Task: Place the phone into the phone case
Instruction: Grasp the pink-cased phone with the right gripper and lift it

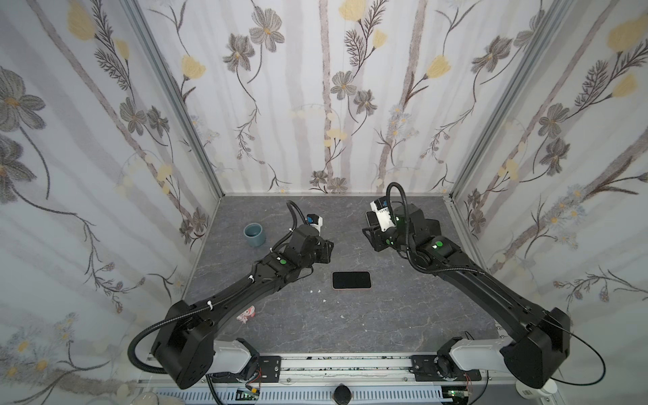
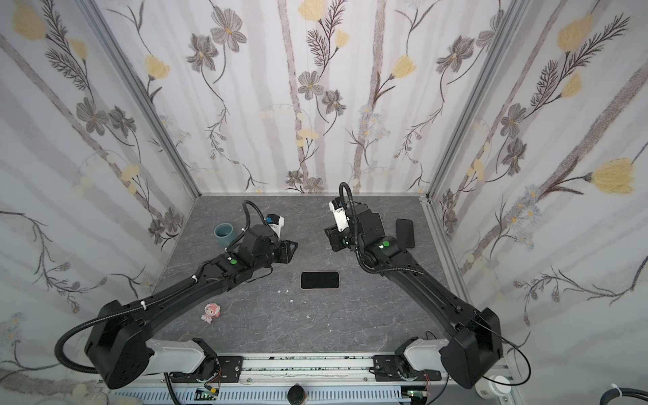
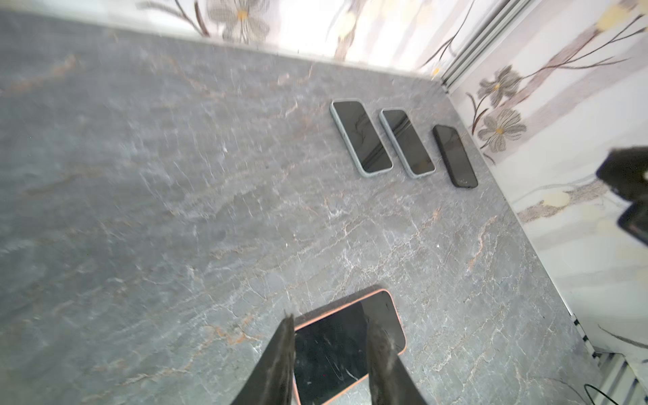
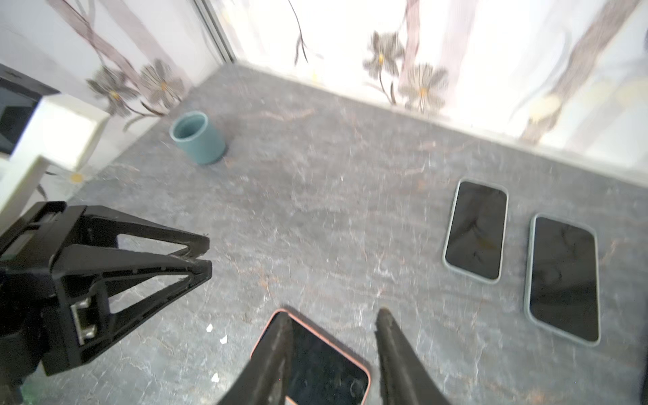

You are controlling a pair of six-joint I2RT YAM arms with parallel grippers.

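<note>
- The black glass-fronted phone [image 1: 351, 280] lies flat, screen up, in the lower middle of both top views. A salmon-pink soft phone case [image 3: 336, 309] shows as a thin rim around it.
- The phone looks already seated. Whether every corner is pressed home is too fine to tell.
- It rests on the grey marbled tabletop [image 1: 385, 315], with nothing gripping it.
- The left pincer [image 4: 207, 254] hangs just up and left of the phone in the top views. Its fingers are slightly parted and empty.
- The right pincer [image 4: 332, 314] hangs up and right of the phone, spread apart and grasping nothing.
- A few white crumbs [image 1: 317, 291] lie just left of the phone.
- A small pink toy figure [image 2: 211, 312] stands well apart at lower left, and a teal round cup [image 1: 255, 235] sits upright at upper left.
- Toward the upper right, two phones in pale grey-green cases [image 3: 361, 137] [image 3: 406, 142] and a plain black one [image 3: 455, 156] lie side by side.
- Risk: a corner left proud of the rim would let the phone pop out when it is lifted. A last press may be wanted.
- Risk: both pincers hang close by, so a low sweep away could nudge or spin the cased phone.
- Risk: the lookalike phones at upper right invite a reach for the wrong one.
</note>
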